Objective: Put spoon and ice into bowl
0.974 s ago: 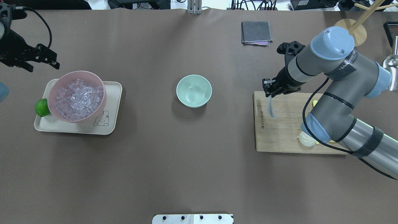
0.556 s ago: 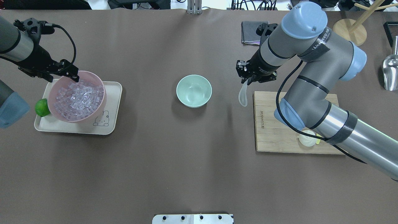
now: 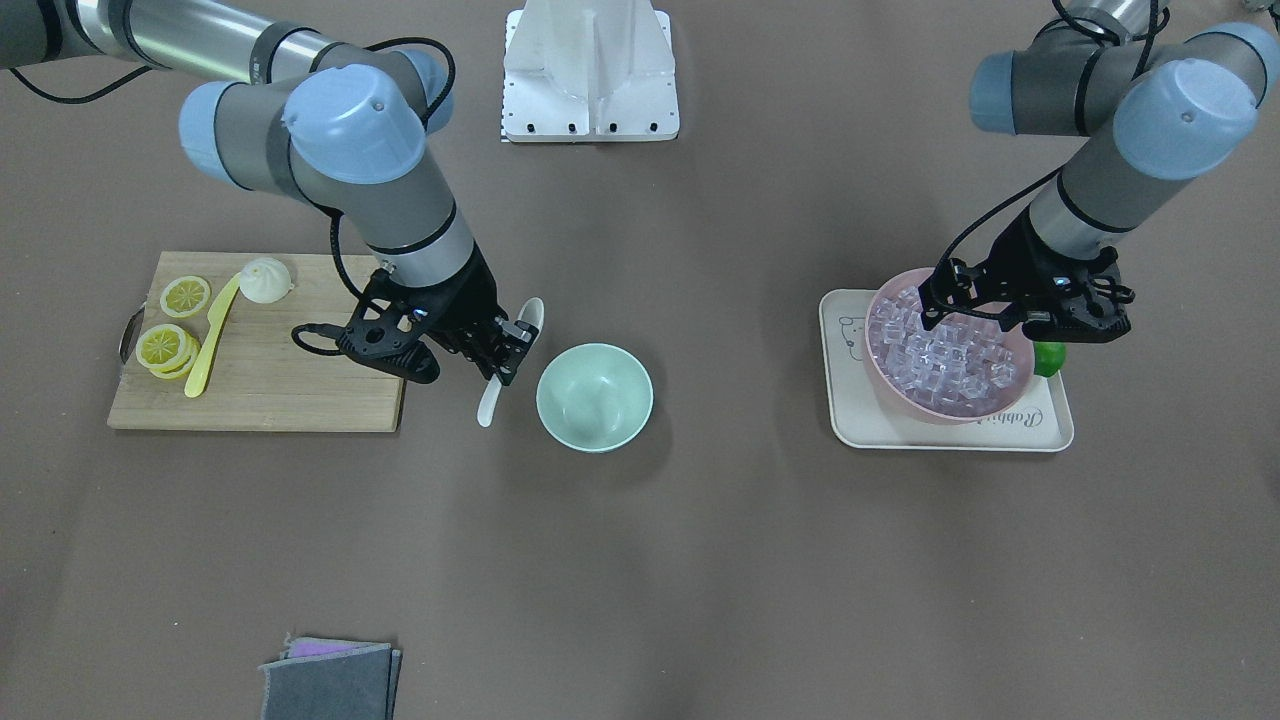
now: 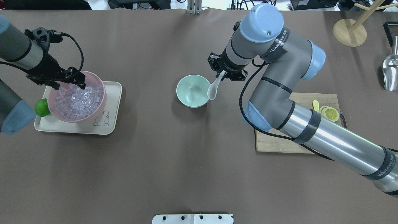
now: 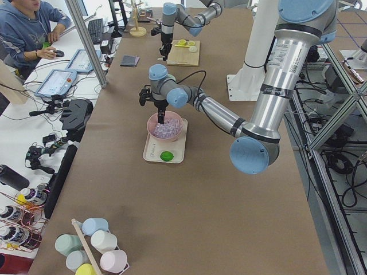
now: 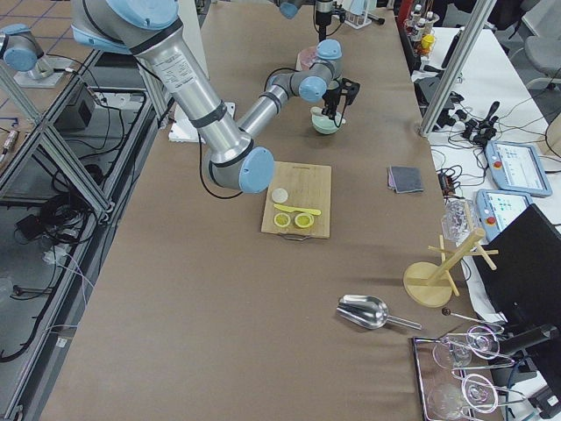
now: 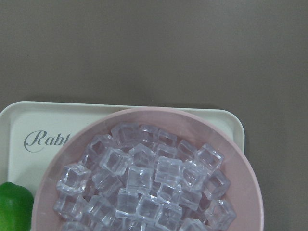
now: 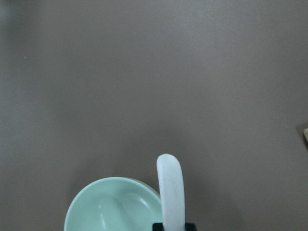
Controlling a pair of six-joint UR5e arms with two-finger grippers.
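My right gripper [image 4: 222,74] is shut on the handle of the white spoon [image 4: 212,91]. The scoop hangs down by the right rim of the mint-green bowl [image 4: 190,92]. The front view shows the spoon [image 3: 489,405] just beside the bowl [image 3: 594,400], and the right wrist view shows it [image 8: 171,187] by the bowl's rim [image 8: 110,204]. My left gripper [image 4: 69,82] is open and empty over the far rim of the pink bowl [image 4: 97,114]. That bowl is full of clear ice cubes [image 4: 77,99], which also show in the left wrist view [image 7: 144,185].
The pink bowl stands on a cream tray [image 4: 113,93] with a lime [image 4: 41,107]. A wooden cutting board [image 3: 290,395] holds lemon slices [image 3: 165,345], a yellow knife [image 3: 210,350] and a white dome [image 3: 266,280]. A grey cloth [image 3: 325,680] and a metal scoop [image 4: 390,73] lie further off.
My right gripper has carried the spoon from over the cutting board leftward to the mint bowl's right rim. My left gripper has moved in over the pink bowl's rim.
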